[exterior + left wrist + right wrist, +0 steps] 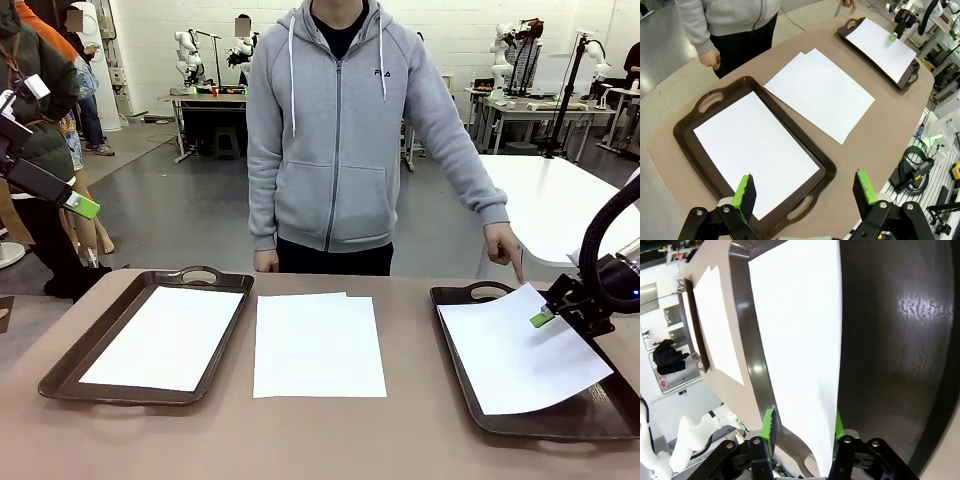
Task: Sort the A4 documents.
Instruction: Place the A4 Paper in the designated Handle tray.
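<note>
One white A4 document (165,335) lies in the left brown tray (70,362). A small stack of A4 documents (318,345) rests on the table between the trays. Another sheet (520,350) lies skewed in the right tray (600,412). My right gripper (543,318) is at that sheet's far right edge. In the right wrist view its fingers (804,422) stand apart, with the sheet's (800,330) edge between them and not pinched. My left gripper (85,207) hangs high at the left, open (805,187) above the left tray's sheet (755,150).
A person in a grey hoodie stands at the far side, one hand (505,245) pointing down at the right tray's far handle and the other hand (265,262) at the table edge. Bare tabletop (300,440) runs along the front.
</note>
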Tool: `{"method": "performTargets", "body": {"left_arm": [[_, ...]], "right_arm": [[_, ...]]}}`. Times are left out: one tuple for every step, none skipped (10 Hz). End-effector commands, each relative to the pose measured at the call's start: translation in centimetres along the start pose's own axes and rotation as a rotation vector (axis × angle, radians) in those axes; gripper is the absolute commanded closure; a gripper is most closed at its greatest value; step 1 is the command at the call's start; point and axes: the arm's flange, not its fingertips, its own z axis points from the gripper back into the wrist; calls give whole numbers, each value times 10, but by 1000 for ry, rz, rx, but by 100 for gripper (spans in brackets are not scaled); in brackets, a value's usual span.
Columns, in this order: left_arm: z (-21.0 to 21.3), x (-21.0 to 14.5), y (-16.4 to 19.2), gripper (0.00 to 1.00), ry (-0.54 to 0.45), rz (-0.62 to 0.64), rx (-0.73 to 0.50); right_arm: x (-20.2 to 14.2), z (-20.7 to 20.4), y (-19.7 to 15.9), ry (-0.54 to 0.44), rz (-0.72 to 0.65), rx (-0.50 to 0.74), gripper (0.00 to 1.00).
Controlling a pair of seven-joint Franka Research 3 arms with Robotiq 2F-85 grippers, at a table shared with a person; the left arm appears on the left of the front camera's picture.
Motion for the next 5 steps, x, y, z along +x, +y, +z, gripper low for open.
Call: {"method": "performTargets", "body": {"left_arm": [[0, 0, -1, 0, 2, 0, 4], [0, 0, -1, 0, 2, 0, 4], [0, 0, -1, 0, 2, 0, 4], [0, 0, -1, 0, 2, 0, 4], [0, 0, -1, 0, 2, 0, 4]], "right_arm": [[-6, 4, 4, -10, -32, -69, 31], [-8, 5, 4, -15, -36, -75, 24], [-11, 7, 5, -25, -38, -86, 14], [-14, 11, 6, -34, -44, -93, 7], [-16, 15, 7, -47, -45, -95, 0]]}}
